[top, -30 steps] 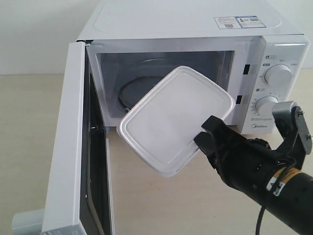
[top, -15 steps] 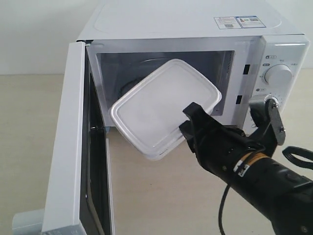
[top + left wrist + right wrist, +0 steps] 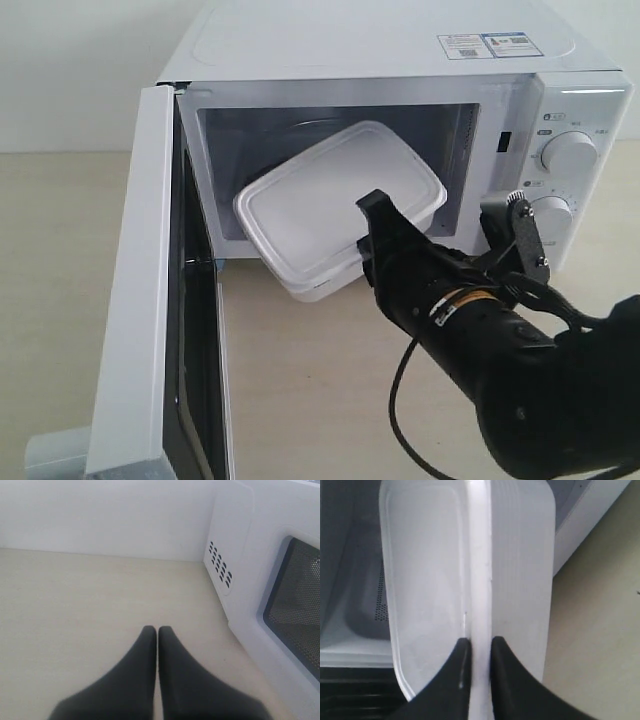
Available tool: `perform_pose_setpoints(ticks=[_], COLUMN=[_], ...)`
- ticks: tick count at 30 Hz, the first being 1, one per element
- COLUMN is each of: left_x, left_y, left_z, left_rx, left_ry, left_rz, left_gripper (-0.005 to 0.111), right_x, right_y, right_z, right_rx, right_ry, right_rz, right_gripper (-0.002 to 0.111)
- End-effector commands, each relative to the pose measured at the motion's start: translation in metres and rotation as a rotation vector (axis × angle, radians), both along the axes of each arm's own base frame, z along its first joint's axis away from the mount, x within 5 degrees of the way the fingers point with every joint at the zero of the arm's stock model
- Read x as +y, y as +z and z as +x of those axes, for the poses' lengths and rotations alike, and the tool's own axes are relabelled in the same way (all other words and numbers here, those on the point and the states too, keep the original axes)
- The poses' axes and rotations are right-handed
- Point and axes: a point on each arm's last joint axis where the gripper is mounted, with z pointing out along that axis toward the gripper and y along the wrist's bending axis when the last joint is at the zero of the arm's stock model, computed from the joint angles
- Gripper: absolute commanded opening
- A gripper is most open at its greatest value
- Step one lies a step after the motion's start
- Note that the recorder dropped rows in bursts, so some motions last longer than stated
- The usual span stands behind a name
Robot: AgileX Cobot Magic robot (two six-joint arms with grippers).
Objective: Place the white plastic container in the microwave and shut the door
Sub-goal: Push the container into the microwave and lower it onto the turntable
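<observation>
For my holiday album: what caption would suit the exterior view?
Right gripper holds the tilted white plastic container partly inside the microwave, its door wide open.

The exterior camera looked from the front, slightly above, at the open microwave; the left wrist camera sat low over the surface left of the door; the right wrist camera, close against the white plastic container, faced that microwave's cavity.

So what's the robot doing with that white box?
The right end effector grips the white plastic container by its rim and holds it tilted at the mouth of the microwave. It is not set down inside yet. The door stands wide open. The left end effector is shut on nothing, over the table beside the microwave.
</observation>
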Motion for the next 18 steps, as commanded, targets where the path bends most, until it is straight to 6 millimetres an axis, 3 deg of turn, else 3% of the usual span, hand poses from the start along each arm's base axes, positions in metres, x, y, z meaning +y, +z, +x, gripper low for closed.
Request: perform_pose_setpoints(ticks=[1, 10, 18], left_x=[0.000, 0.000, 0.000], left_y=[-0.001, -0.001, -0.001], left_z=[0.000, 0.000, 0.000], left_rx=[0.002, 0.002, 0.002], left_ry=[0.006, 0.006, 0.006], left_rz=[-0.008, -0.008, -0.008], left_gripper=[0.004, 0.004, 0.004], right_x=[0.003, 0.018, 0.008], right_y=[0.003, -0.002, -0.002], right_z=[0.012, 0.037, 0.063], right_rx=[-0.040, -0.046, -0.050], right_ry=[-0.070, -0.118, -0.146], right_rz=[0.026, 0.065, 0.062], right_gripper=[0.000, 0.000, 0.000])
